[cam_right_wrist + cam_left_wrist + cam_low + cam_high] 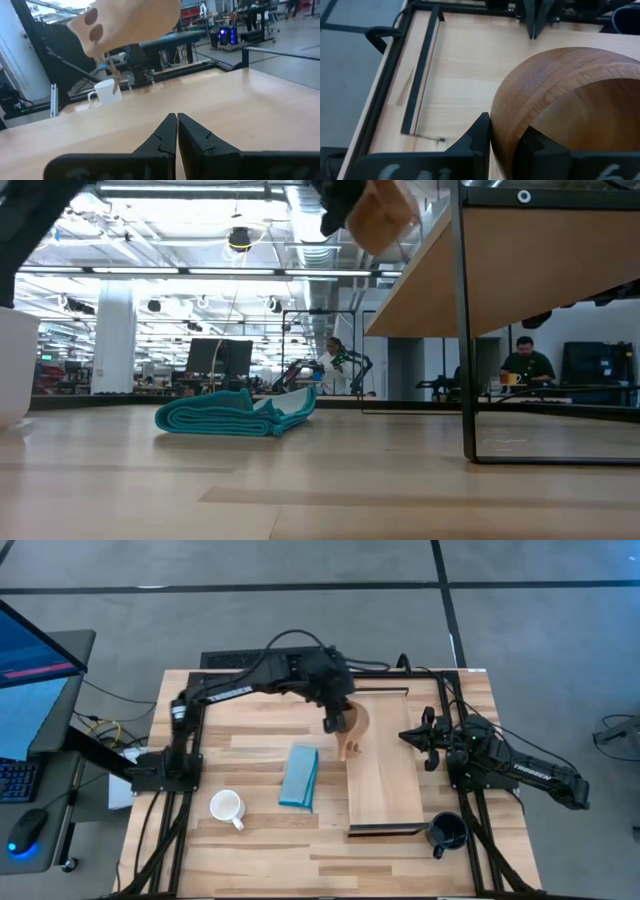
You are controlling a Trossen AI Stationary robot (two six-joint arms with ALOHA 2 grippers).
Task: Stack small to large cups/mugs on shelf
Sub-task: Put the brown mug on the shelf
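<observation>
My left gripper (335, 723) is shut on a light-brown wooden cup (352, 730), which hangs over the left edge of the shelf (385, 770) toward its far end. The shelf is a long light-wood board raised on dark brackets. On the table stand a white mug (227, 807), at the near left, and a dark navy mug (446, 831), by the shelf's near right corner. My right gripper (412, 735) waits shut at the shelf's right edge, holding nothing. In the right wrist view the wooden cup (125, 25) floats above the board. My left gripper pinches the wooden cup's wall at the rim (507, 112), with one finger (479, 134) outside and the other (536, 145) inside the cup. The fingers slant downward at it. The cup (385, 215) is lifted clear, high above the table and tilted.
A folded blue cloth (300, 777) lies on the table between the white mug and the shelf. Black frame rails (468, 810) run along the table's sides. A monitor and keyboard (20, 720) stand off the table's left edge. People sit in the room behind.
</observation>
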